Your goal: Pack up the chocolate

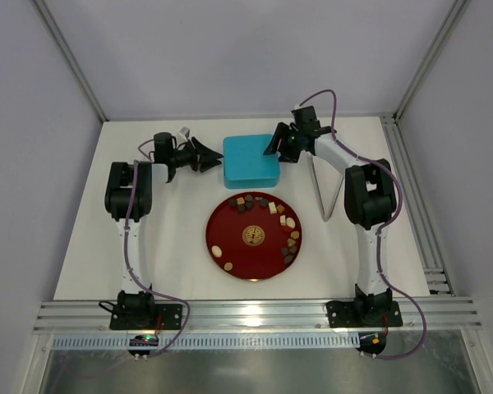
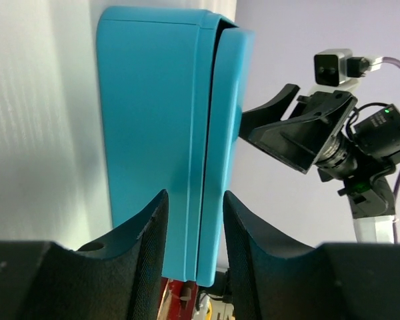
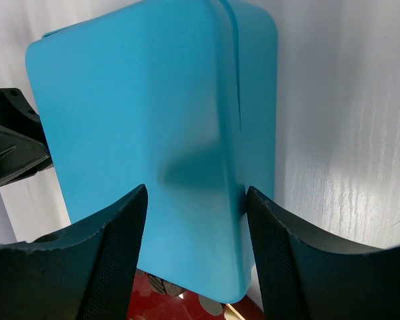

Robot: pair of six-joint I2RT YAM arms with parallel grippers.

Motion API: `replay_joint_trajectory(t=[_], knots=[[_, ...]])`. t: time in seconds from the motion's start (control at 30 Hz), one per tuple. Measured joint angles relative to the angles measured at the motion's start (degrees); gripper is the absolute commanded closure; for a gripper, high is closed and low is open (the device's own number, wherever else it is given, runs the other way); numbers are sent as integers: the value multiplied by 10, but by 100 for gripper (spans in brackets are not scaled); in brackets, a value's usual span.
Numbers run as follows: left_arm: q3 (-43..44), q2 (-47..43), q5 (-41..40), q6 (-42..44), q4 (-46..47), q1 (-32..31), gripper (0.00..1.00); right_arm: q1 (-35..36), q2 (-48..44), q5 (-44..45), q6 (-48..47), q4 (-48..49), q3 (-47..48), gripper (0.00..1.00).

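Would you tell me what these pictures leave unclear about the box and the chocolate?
Box contents: every view, the closed box hides them.
Chocolate shapes: top view, too small; wrist views, the box hides nearly all of the plate.
Left gripper and right gripper: whether they press the box or only flank it; wrist views, contact lines too close to tell.

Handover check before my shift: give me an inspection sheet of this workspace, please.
Surface: white table, no spills seen.
Job's things: chocolate loose on the red plate; blue box behind it, lid on.
Clutter: thin grey V-shaped rod right of the plate, purpose unclear.
Grippers: left gripper and right gripper straddle the box's opposite ends; grip unclear.
Cables: purple cables along both arms, off the plate.
Surroundings: white walls, aluminium rail at near edge.
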Motion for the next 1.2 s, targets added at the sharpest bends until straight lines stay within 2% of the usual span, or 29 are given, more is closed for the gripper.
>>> replay_joint_trajectory(t=[0.5, 1.2], knots=[[-28, -27, -13, 48, -55, -5, 69, 3, 19, 14, 0, -39, 34, 46], [-42, -52, -36, 104, -125, -7, 82, 4, 20, 21, 0, -63, 54, 46]])
